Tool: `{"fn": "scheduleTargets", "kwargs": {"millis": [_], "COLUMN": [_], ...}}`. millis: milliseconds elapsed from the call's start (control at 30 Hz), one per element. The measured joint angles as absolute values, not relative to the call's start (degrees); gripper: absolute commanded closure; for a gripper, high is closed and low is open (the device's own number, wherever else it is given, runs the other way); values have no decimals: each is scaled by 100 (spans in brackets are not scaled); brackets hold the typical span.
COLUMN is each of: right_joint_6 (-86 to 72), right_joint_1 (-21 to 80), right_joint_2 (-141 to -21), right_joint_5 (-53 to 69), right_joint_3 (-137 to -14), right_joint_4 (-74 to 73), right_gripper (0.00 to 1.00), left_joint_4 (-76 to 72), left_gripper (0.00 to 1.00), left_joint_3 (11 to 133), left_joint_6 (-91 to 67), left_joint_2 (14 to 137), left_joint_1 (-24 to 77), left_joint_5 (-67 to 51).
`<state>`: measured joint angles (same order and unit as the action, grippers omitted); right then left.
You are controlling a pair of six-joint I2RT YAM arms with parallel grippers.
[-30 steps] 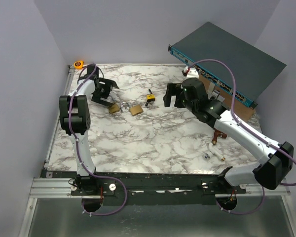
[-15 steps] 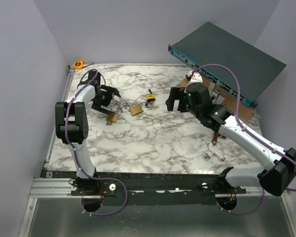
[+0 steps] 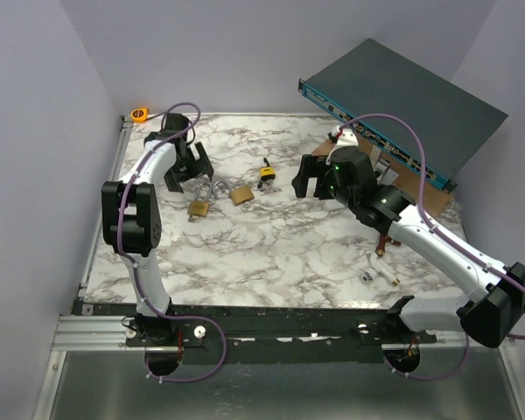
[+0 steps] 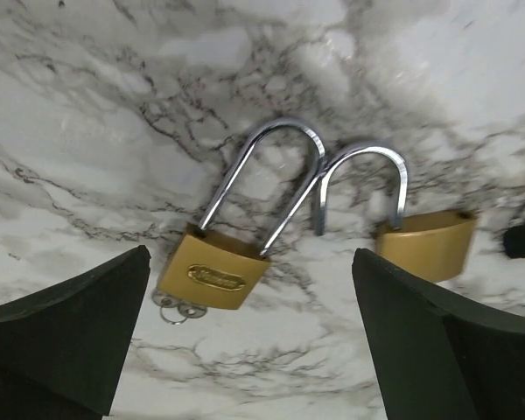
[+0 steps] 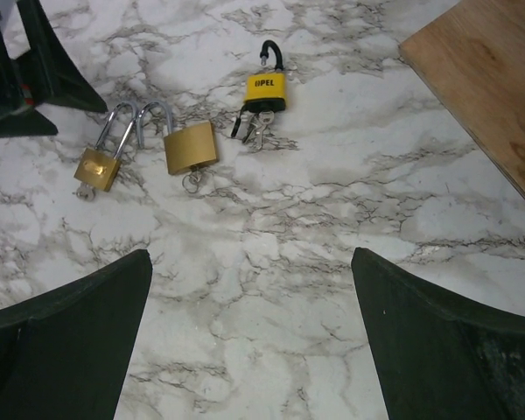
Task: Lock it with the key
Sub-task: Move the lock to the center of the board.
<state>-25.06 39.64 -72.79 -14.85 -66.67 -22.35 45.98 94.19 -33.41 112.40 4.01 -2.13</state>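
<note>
A brass padlock with a long shackle (image 4: 214, 276) lies on the marble table with small keys (image 4: 177, 308) at its base. It also shows in the top view (image 3: 199, 207) and the right wrist view (image 5: 98, 166). A second brass padlock (image 4: 424, 245) lies just right of it, one shackle leg outside the body, and shows in the top view too (image 3: 240, 194). A yellow-and-black padlock (image 5: 266, 86) with keys (image 5: 252, 127) lies farther right. My left gripper (image 4: 249, 258) is open and empty, just above the long-shackle padlock. My right gripper (image 5: 249, 258) is open and empty, well short of the locks.
A dark blue rack unit (image 3: 402, 96) leans over a wooden board (image 5: 490, 87) at the back right. An orange tape measure (image 3: 139, 114) sits in the far left corner. A reddish-brown piece (image 3: 385, 241) and small metal bits (image 3: 367, 276) lie at the right.
My left gripper has risen a little and turned. The long-shackle padlock slid a little toward the near side and now lies free. My right gripper shifted slightly.
</note>
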Motion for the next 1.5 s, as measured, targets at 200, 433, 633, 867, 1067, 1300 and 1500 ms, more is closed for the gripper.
{"fn": "scheduleTargets", "kwargs": {"millis": [200, 433, 633, 867, 1067, 1300, 1500], "right_joint_6": [-2502, -2504, -2502, -2497, -2477, -2462, -2436], "right_joint_1": [3964, 3964, 3964, 3964, 3964, 3964, 3964], "right_joint_2": [-7279, -7244, -7199, -7181, -7057, -6982, -6982], "right_joint_5": [-1393, -1376, -1354, -1267, -1253, -1238, -1232], "right_joint_3": [-6670, -6667, -6665, -6665, -6663, -6663, -6665], "right_joint_4": [-2231, -2196, -2189, -2119, -2115, -2115, -2134], "right_gripper": [0, 0, 0, 0, 0, 0, 0], "left_joint_4": [4746, 4965, 5140, 5133, 5019, 4215, 2779], "left_gripper": [17, 2, 2, 2, 2, 2, 2], "left_joint_3": [8849, 9067, 9288, 9297, 9334, 8873, 7964], "left_joint_6": [-2571, -2178, -2217, -2694, -3208, -3835, -5127], "left_joint_2": [11312, 11454, 11605, 11607, 11631, 11585, 11546], "left_joint_1": [475, 495, 657, 668, 475, 224, 71], "left_joint_5": [-172, -167, -207, -661, -882, -1813, -2801]}}
